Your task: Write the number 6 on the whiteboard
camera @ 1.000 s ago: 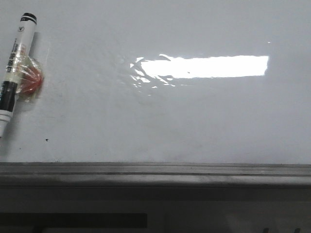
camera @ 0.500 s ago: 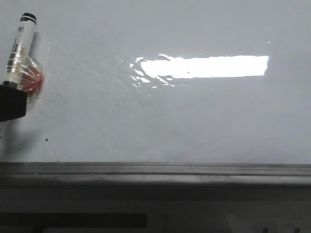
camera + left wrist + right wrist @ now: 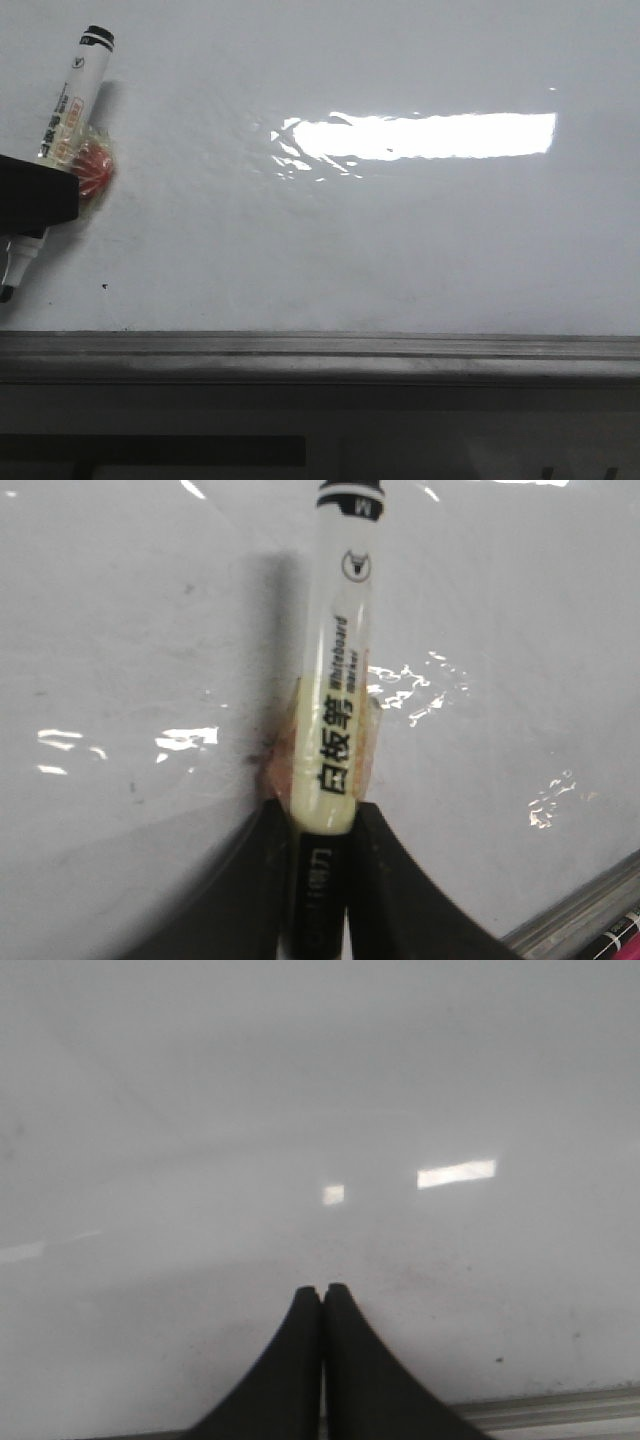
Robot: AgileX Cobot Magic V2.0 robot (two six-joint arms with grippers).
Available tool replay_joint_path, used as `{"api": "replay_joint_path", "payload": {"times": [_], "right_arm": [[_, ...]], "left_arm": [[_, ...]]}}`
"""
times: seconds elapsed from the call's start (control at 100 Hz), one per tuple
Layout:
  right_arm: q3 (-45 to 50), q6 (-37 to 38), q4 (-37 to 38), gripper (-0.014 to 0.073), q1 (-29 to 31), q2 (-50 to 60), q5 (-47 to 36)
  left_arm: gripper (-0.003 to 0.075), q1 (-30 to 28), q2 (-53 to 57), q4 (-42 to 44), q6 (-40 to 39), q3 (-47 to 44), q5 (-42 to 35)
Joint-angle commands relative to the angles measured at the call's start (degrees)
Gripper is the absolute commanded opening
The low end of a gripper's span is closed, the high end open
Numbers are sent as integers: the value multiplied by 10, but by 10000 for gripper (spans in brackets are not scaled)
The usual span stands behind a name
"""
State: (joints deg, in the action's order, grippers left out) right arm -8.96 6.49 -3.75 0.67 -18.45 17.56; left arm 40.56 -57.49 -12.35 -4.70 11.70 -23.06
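1. Whiteboard [image 3: 400, 250] filling most of the front view, glossy, with a bright rectangular glare in the upper middle and a grey ledge [image 3: 320, 350] along its lower edge; bare of any drawn 6, only a tiny black speck [image 3: 105, 289] at lower left.
2. Marker [image 3: 70, 100] at upper left of the front view, tilted, black-ringed end uppermost, tip [image 3: 8, 292] lowest and close to the board near the left edge; whether touching cannot be told.
3. On the barrel in the left wrist view: "whiteboard" printed small beside three large Chinese characters, a small round emblem above them.
4. Clear tape with a red patch [image 3: 95, 170] wrapped around the barrel at mid-length.
5. Compared with half a second ago: marker shifted rightward and leaning more; dark gripper block further into the frame and higher.
6. Left gripper [image 3: 322, 865] entering from the left edge of the front view, jaws pinching the marker's dark lower section.
7. Right gripper [image 3: 322, 1300] over bare board near the ledge, fingers pressed together, nothing between them.
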Motion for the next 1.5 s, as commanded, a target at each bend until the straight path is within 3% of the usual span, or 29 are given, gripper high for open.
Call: {"api": "replay_joint_path", "payload": {"times": [0.0, 0.23, 0.41, 0.57, 0.66, 0.81, 0.93, 1.15, 1.49], "right_arm": [[-25, -3, 0, -64, -12, -11, -42], [-61, -40, 0, -64, -82, -42, 5], [-91, -52, 0, -62, -187, -65, -7], [-128, -99, 0, -33, -304, -97, -13], [-142, -104, 0, 32, -361, -118, -23], [-173, -104, 1, 272, -456, -175, -44], [-202, -104, 1, 378, -512, -224, -60], [-269, -104, 0, 375, -567, -316, -83], [-340, -104, -48, 374, -582, -399, -117]], "left_arm": [[-19, -1, -7, -24, -1, 10, 4], [-19, 30, 53, 96, -1, 23, 15], [-19, 74, 73, 206, -1, 62, 78], [-19, 101, 73, 276, -1, 79, 82], [-19, 107, 73, 326, -1, 80, 78], [-19, 108, 73, 386, -1, 80, 78], [-19, 108, 73, 406, -1, 80, 77], [-19, 108, 73, 429, -1, 80, 51], [-19, 108, 73, 432, -1, 80, 47]]}}
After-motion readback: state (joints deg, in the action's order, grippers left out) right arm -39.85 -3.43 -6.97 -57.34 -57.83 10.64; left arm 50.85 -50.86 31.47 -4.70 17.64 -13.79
